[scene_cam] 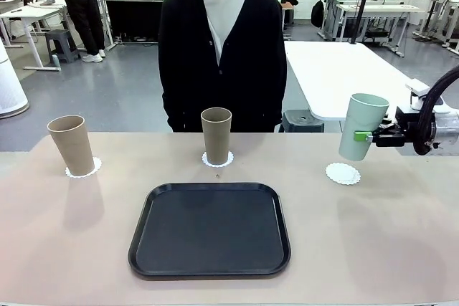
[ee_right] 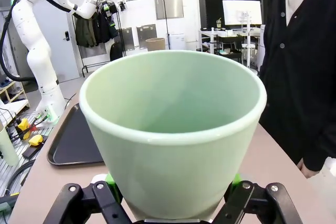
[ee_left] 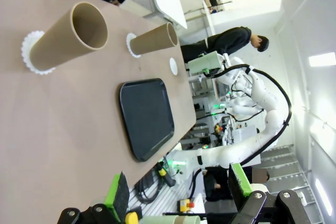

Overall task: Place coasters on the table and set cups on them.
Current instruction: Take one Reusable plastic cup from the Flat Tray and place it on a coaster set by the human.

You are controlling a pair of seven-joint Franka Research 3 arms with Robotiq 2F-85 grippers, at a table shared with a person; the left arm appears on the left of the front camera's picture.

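We see the tan table (scene_cam: 401,249) with a black tray (scene_cam: 209,228) at its middle. Two tan cups (scene_cam: 72,145) (scene_cam: 216,135) stand on coasters (scene_cam: 84,171) (scene_cam: 217,160). Our right gripper (scene_cam: 364,136) pinches the mint cup (scene_cam: 361,127), seemingly held above the table just beside the bare third coaster (scene_cam: 343,173). Our left gripper (ee_left: 178,190) hangs spread, holding nothing.

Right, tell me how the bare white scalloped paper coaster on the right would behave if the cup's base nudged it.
The white scalloped paper coaster looks thin and flat, so it is probably very light and would likely slide on the smooth beige table. Its lacy edge may curl or crease. Nothing weighs it down: the mint green cup hangs above it.
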